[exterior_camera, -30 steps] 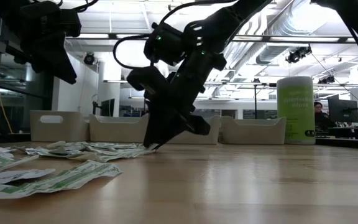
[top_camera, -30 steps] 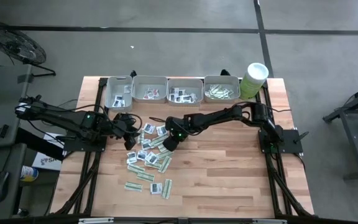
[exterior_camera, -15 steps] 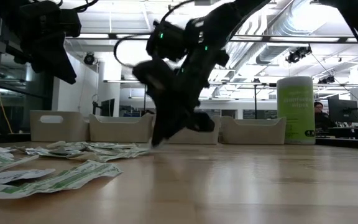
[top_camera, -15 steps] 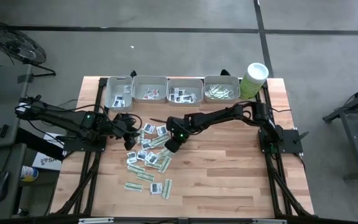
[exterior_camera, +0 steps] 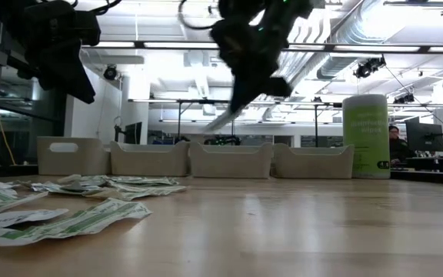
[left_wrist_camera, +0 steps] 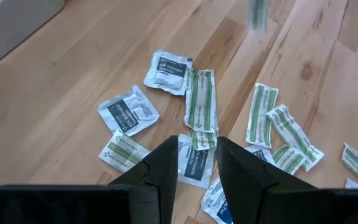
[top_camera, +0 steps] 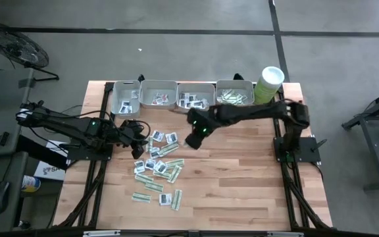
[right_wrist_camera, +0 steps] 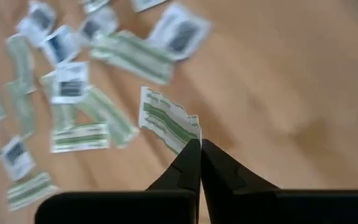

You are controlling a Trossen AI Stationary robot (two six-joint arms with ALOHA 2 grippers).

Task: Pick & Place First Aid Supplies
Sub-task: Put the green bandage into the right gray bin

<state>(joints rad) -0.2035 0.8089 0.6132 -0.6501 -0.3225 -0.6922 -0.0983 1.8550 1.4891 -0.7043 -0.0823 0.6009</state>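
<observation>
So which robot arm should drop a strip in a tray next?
The right. Its gripper is already shut on a green-white strip, lifted above the table and near the grey trays. The left gripper hangs open and empty over the loose sachets.
</observation>
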